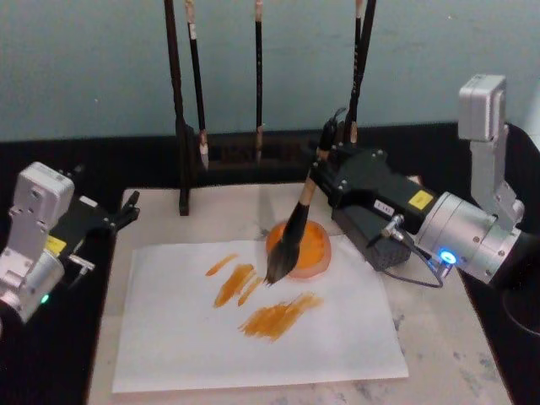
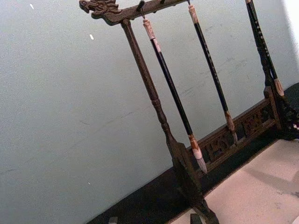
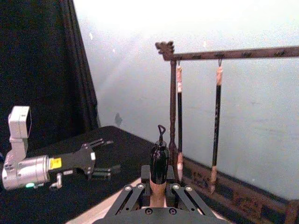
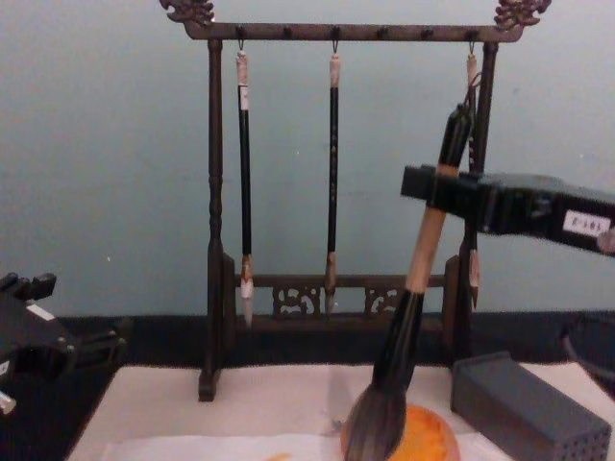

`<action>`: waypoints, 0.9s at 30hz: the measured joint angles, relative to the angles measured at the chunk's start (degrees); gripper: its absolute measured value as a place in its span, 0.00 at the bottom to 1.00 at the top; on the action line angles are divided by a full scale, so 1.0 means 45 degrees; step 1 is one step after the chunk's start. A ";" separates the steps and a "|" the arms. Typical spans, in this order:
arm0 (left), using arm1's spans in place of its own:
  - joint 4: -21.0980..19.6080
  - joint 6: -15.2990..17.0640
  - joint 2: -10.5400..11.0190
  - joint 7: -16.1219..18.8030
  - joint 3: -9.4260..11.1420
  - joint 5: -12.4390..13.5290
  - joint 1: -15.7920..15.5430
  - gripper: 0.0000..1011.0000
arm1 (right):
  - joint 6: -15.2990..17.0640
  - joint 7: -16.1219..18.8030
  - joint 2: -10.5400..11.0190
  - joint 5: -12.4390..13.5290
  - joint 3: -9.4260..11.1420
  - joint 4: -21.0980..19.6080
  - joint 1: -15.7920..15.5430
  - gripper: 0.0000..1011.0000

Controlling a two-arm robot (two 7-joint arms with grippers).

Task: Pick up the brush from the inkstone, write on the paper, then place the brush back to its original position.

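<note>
My right gripper (image 1: pixel 321 173) is shut on the tan shaft of the brush (image 1: pixel 297 221), which leans with its cap up. In the chest view the right gripper (image 4: pixel 437 187) clamps the brush (image 4: pixel 415 279) high on its shaft. The dark tuft hangs at the left rim of the orange inkstone (image 1: pixel 314 249), its tip just over the paper (image 1: pixel 253 346). I cannot tell whether the tip touches the paper. Several orange strokes (image 1: pixel 274 316) mark the sheet. The brush's black cap (image 3: pixel 159 161) rises between the right gripper's fingers (image 3: pixel 135 193). Open and empty, my left gripper (image 1: pixel 126 211) rests off the mat's left edge.
A dark wooden rack (image 1: pixel 181 126) with three slim hanging brushes (image 4: pixel 332 173) stands at the back of the cream mat (image 1: pixel 439 337). A grey block with holes (image 4: pixel 528 408) sits right of the inkstone (image 4: pixel 428 437), under my right arm. Black tabletop (image 1: pixel 51 354) surrounds the mat.
</note>
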 joint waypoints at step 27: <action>0.0000 0.0000 0.0000 0.0000 0.0000 -0.0001 0.0000 0.99 | -0.0126 -0.0030 -0.0006 -0.0005 0.0119 -0.0034 0.0028 0.17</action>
